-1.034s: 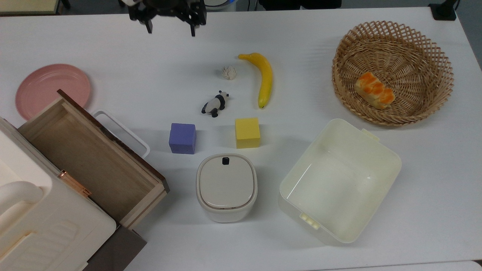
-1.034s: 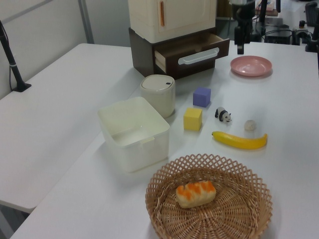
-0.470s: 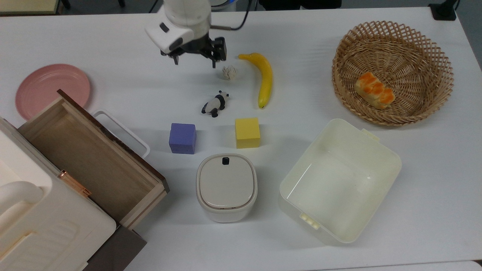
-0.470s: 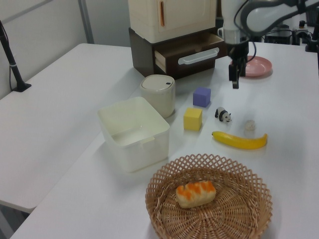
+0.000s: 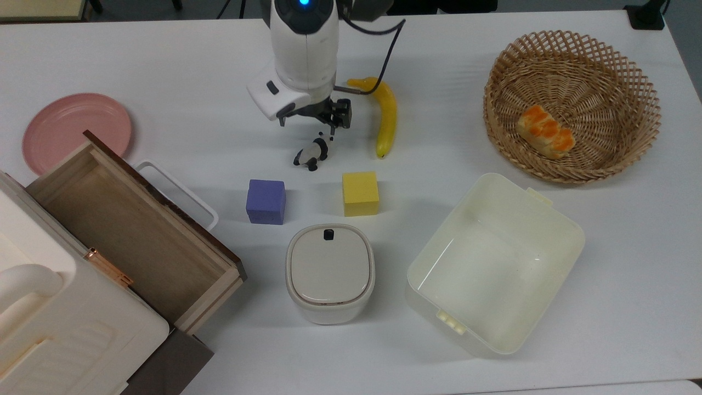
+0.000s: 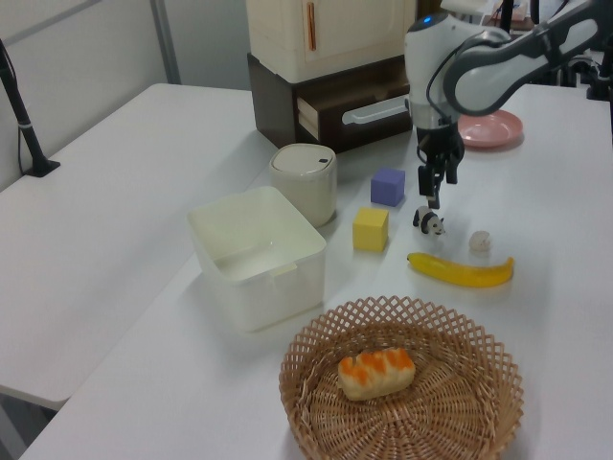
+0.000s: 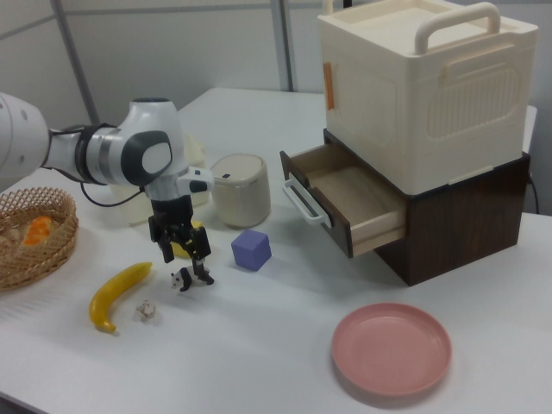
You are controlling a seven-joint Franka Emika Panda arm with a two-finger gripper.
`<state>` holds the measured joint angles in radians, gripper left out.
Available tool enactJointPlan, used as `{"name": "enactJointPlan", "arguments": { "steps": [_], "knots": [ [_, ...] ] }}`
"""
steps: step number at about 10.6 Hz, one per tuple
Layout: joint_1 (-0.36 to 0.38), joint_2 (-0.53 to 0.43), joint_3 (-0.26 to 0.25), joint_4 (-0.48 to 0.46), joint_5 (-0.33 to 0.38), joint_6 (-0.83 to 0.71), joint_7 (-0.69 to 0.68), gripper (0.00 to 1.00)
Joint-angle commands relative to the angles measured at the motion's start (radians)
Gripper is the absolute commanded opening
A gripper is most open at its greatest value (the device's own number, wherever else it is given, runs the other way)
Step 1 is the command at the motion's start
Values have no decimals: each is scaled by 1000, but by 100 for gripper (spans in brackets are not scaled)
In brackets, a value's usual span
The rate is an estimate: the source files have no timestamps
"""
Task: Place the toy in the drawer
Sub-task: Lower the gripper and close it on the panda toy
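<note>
The toy, a small black-and-white panda, stands on the white table between the banana and the purple cube; it also appears in the left view and the right view. My gripper hangs just above the toy, open, fingers pointing down on either side of it and nothing held. The drawer is pulled out of the dark cabinet at the top view's lower left, light wood inside, dark front with a white loop handle.
A banana lies beside the gripper, a whitish lump close by. A purple cube, yellow cube, lidded pot, cream bin, basket with bread and pink plate surround the spot.
The arm has swept from the table's far edge toward the panda and dropped lower. The gripper now sits right over the toy. Nothing on the table has moved.
</note>
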<state>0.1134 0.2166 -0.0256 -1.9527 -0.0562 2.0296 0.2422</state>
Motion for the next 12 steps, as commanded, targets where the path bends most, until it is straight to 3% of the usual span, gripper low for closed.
{"name": "enactJointPlan", "arguments": {
  "steps": [1, 3, 10, 12],
  "knots": [
    [15, 44, -7, 3, 9, 85, 83, 100],
    [23, 64, 0, 1, 9, 104, 101, 96],
    [17, 60, -2, 5, 7, 95, 43, 16],
    [12, 12, -4, 24, 7, -1, -3, 15]
  ]
}}
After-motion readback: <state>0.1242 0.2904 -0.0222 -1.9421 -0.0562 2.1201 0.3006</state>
